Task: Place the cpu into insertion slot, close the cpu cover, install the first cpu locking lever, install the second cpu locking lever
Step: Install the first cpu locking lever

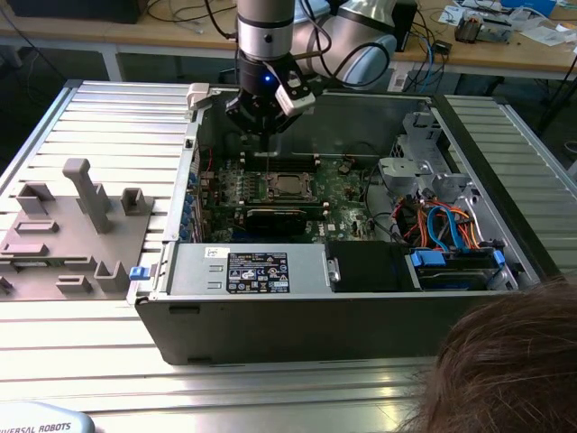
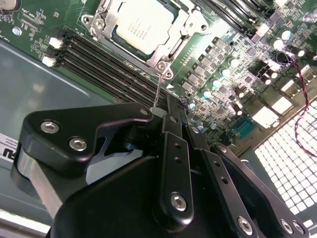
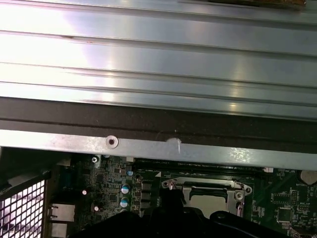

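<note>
The cpu (image 1: 288, 187) lies flat in the insertion slot (image 2: 161, 64) on the green board; its shiny top also shows in both wrist views (image 2: 141, 27) (image 3: 205, 201). The silvery cpu cover (image 2: 174, 29) sits down around it as a frame. A thin wire locking lever (image 2: 157, 89) rises from the socket's corner up to my fingertips. My gripper (image 1: 268, 133) hangs inside the open case just above and behind the socket. In the second wrist view the gripper (image 2: 166, 110) looks shut, with the lever's tip at its fingers.
The case's rear wall (image 3: 163, 146) stands close behind the gripper. Black memory slots (image 2: 99, 64) run beside the socket. In the exterior view, a drive cage (image 1: 419, 162) with cables is at the right, a labelled box (image 1: 257, 271) in front, a grey fixture (image 1: 72, 225) at the left, and a person's hair (image 1: 505, 361) at bottom right.
</note>
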Tool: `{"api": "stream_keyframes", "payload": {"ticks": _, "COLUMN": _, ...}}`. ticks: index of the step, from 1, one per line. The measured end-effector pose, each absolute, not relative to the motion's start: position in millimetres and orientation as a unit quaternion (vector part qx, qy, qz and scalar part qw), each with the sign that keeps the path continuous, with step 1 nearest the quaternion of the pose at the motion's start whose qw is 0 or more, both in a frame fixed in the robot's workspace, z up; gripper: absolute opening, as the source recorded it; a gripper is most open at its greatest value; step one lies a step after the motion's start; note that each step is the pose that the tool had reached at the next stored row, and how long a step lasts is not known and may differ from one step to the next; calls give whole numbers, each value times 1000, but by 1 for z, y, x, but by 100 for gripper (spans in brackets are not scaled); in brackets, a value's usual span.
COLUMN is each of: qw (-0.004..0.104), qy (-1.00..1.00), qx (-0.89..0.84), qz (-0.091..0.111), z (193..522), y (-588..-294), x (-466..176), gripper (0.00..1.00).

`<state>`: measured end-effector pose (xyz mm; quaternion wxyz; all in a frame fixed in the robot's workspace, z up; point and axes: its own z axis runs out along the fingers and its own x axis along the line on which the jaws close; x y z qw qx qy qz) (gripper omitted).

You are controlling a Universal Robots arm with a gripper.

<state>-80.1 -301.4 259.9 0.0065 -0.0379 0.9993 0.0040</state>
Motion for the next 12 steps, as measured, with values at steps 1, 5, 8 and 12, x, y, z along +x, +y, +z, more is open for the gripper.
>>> {"api": "stream_keyframes", "payload": {"ticks": 1, "qw": 7, "qy": 999, "qx": -38, "qz": 4, "z": 260, "y": -301, "x": -80, "gripper": 11}}
{"api": "stream_keyframes", "payload": {"ticks": 5, "qw": 7, "qy": 999, "qx": -38, "qz": 4, "z": 260, "y": -301, "x": -77, "gripper": 11}}
{"api": "stream_keyframes", "payload": {"ticks": 8, "qw": 7, "qy": 999, "qx": -38, "qz": 4, "z": 260, "y": -301, "x": -75, "gripper": 11}}
{"api": "stream_keyframes", "payload": {"ticks": 12, "qw": 6, "qy": 999, "qx": -38, "qz": 4, "z": 259, "y": -301, "x": -72, "gripper": 11}}
